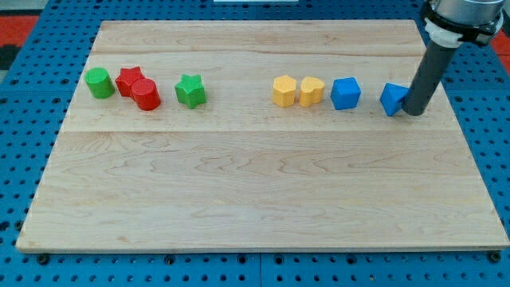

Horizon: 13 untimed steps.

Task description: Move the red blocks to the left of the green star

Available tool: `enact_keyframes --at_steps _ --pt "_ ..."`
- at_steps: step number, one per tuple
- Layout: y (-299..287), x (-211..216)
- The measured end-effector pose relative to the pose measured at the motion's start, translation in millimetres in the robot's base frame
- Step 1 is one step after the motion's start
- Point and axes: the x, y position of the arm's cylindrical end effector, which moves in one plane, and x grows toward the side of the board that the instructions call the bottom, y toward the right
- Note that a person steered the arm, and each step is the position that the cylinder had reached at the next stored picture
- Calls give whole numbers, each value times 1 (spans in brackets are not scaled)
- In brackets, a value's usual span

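A green star lies on the wooden board's left part. To its left lie a red cylinder and, touching it, a red star. A green cylinder lies left of the red star, touching or nearly touching it. My tip is far off at the view's right, against the right side of a blue block, well away from the red blocks and the green star.
A yellow hexagonal block and a yellow heart-like block lie side by side right of centre. A blue cube lies right of them. The wooden board rests on a blue pegboard.
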Motion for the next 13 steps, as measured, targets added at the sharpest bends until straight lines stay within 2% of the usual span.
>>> enact_keyframes --at_steps 1,2,3,4,5,8,9,11,12,13 --pt "-20 48" --pt "-106 60" --pt "-206 54" --pt "-274 25" --pt "-346 14" --pt "-488 -8" --pt "-513 -10" --pt "-525 -33" --pt "-524 -66" --pt "-487 -87"
